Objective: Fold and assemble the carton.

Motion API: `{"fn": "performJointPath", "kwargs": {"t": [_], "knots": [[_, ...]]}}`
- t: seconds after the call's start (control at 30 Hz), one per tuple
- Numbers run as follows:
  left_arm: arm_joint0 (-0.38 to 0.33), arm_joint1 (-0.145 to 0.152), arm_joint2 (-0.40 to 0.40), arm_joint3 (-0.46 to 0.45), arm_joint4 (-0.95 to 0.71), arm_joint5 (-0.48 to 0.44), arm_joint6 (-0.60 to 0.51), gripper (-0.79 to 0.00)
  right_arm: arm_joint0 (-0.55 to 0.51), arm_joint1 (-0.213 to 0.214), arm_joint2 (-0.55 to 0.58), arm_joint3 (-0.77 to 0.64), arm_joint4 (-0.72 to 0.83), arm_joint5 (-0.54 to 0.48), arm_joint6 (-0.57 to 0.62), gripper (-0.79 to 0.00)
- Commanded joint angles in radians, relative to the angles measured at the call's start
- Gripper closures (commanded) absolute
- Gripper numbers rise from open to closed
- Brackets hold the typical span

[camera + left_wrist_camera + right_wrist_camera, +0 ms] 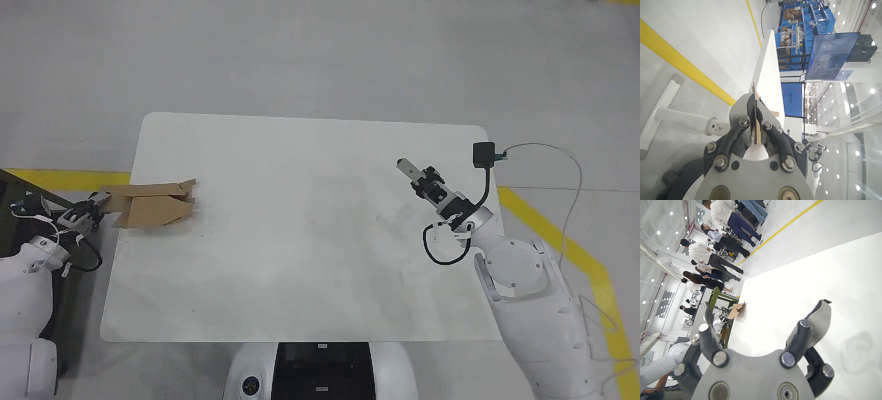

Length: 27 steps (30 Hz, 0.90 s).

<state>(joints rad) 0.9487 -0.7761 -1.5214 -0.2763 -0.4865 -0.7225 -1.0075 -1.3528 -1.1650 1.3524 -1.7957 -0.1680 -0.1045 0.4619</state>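
Observation:
A flat brown cardboard carton (155, 204) lies at the table's left edge, one flap sticking out past the edge. My left gripper (97, 205) is shut on that flap; the left wrist view has the cardboard edge (755, 121) clamped between the black pads. My right gripper (408, 167) hovers over the right part of the table with its fingers spread wide and nothing between them. From the right wrist view the carton (737, 310) lies far off at the table's far side.
The white table (300, 240) is bare between the two arms. A small black device (483, 154) on a cable sits at the right edge. A green-framed cart (719, 298) stands beyond the table's left side. Yellow floor tape (560, 235) runs around.

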Motion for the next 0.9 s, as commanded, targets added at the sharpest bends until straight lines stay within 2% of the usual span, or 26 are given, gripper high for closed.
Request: {"fn": "performJointPath", "kwargs": {"t": [0.0,0.1,0.33,0.63,0.87], "knots": [[0.002,0.003,-0.016,-0.007,-0.036,-0.001,-0.041,0.000,0.000,0.000,0.000,0.000,0.000,0.000,0.000,-0.785],[0.008,0.009,-0.041,-0.026,-0.088,0.006,-0.096,0.000,0.000,0.000,0.000,0.000,0.000,0.000,0.000,-0.785],[0.054,0.023,-0.087,-0.143,-0.180,0.056,-0.146,0.000,0.000,0.000,0.000,0.000,0.000,0.000,0.000,-0.785],[0.107,0.022,-0.103,-0.396,-0.257,0.107,-0.197,0.000,0.000,0.000,0.000,0.000,0.000,0.000,0.000,-0.785],[0.120,0.007,-0.060,-0.582,-0.206,0.081,-0.141,0.000,0.000,0.000,0.000,0.000,0.000,0.000,0.000,-0.785]]}}
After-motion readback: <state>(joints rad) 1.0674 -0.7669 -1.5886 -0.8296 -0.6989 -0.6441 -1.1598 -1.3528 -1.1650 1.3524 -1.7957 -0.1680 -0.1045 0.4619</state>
